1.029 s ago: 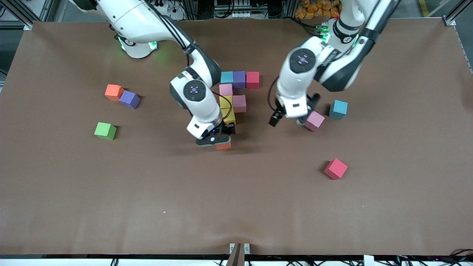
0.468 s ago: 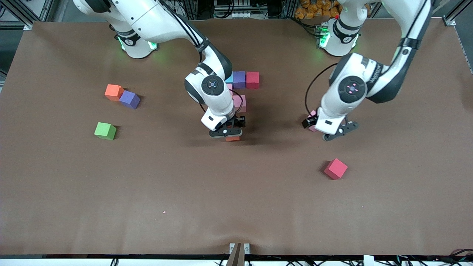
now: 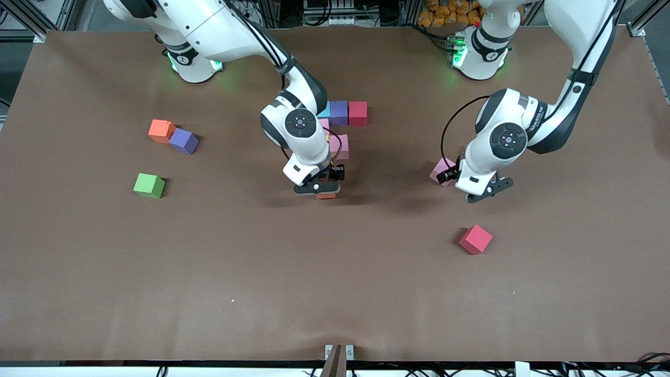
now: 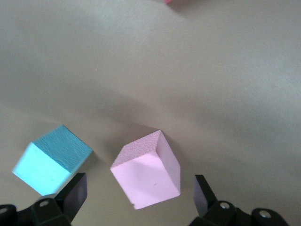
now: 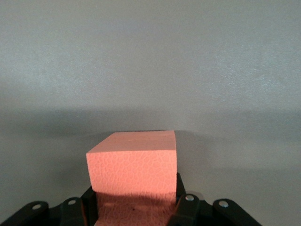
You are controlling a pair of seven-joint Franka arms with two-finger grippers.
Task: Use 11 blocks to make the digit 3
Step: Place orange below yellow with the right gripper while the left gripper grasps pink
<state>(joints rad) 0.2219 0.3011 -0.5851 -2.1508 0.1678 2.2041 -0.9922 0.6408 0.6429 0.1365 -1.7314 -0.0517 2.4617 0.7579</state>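
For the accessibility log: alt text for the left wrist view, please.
Left claw open over a tilted pink cube on the brown table, one finger on either side. A light blue cube sits close beside the pink one.

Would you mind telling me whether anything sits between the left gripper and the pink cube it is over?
Nothing visible does. The left gripper hangs open over the pink cube, which shows between its fingers. The light blue cube lies beside it, outside the fingers.

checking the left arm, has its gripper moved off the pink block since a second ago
No. The left gripper has swung toward the left arm's end of the table, but is still above the pink block, open.
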